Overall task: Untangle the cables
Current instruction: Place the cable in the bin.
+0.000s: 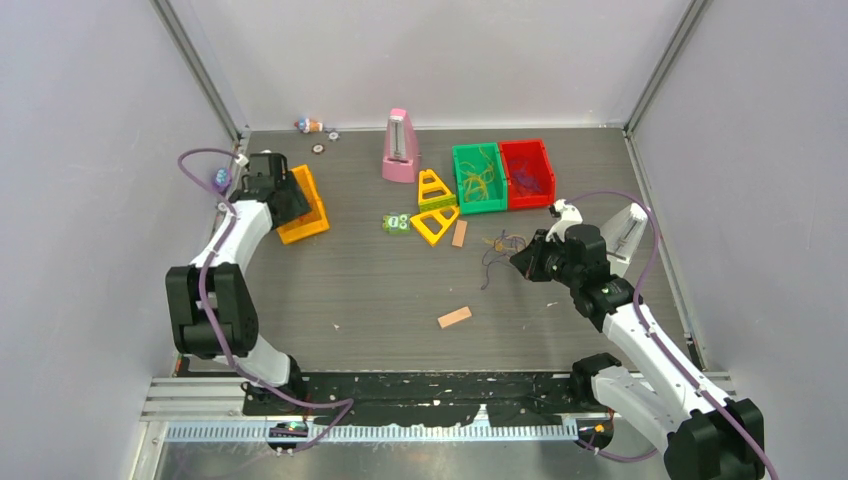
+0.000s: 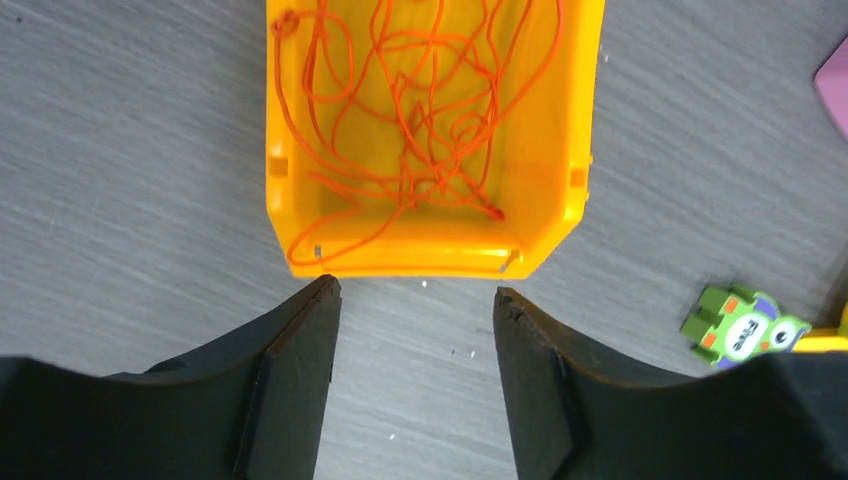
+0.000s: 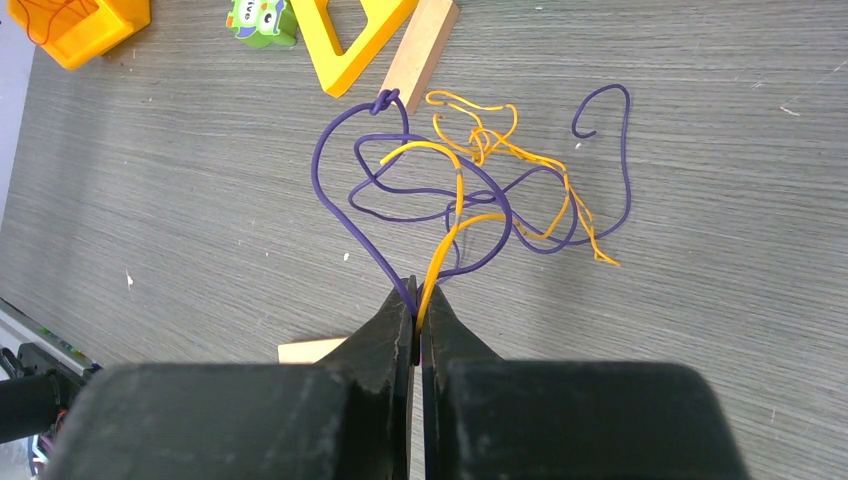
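two cables (image 3: 459, 195) gripped by the closed right jaws: purple-and-yellow tangle (image 3: 500, 200) on the worktop (image 3: 200, 250).
left jaws open over the orange bin (image 2: 420, 255); draw upward slowly, letting loops slip free.

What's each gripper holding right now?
Left gripper: jaws open, empty, by the orange bin.
Right gripper: jaws shut on the purple and yellow cables.

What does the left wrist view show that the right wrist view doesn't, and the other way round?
Left wrist only: the open left gripper in front of the orange bin, with orange cables spread inside. Right wrist only: the right gripper shut on strands of the purple-and-yellow tangle lying on the table. Both: the green toy and that bin, though the right wrist view catches only its corner.
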`<state>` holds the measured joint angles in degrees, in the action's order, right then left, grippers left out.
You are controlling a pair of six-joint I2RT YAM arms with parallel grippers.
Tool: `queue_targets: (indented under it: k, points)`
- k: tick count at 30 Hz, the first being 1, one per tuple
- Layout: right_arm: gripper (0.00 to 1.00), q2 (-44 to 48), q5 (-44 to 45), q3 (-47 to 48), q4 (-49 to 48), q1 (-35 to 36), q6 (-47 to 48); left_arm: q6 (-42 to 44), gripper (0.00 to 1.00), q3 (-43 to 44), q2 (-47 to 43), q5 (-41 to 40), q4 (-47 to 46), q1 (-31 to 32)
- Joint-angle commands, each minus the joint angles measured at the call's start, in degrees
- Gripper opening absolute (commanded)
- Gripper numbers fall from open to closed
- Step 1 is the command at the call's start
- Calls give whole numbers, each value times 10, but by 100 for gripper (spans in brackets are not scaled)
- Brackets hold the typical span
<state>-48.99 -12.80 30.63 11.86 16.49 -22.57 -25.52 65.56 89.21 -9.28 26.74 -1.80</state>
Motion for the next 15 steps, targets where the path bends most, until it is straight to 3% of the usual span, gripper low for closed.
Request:
queue_targets:
  k: [1,10,13,15]
  points:
    - [5,10,-7,20,-15,-1,10,-25,57,50,42,59,-32,-35]
    - [5,14,-1,21,-10,-1,12,-23,44,121,117,56,-25,-55]
    - [5,12,0,21,-10,-1,11,-28,19,158,148,72,-15,-57]
    - [5,8,0,23,-10,-1,12,-32,9,182,168,77,-15,-57]
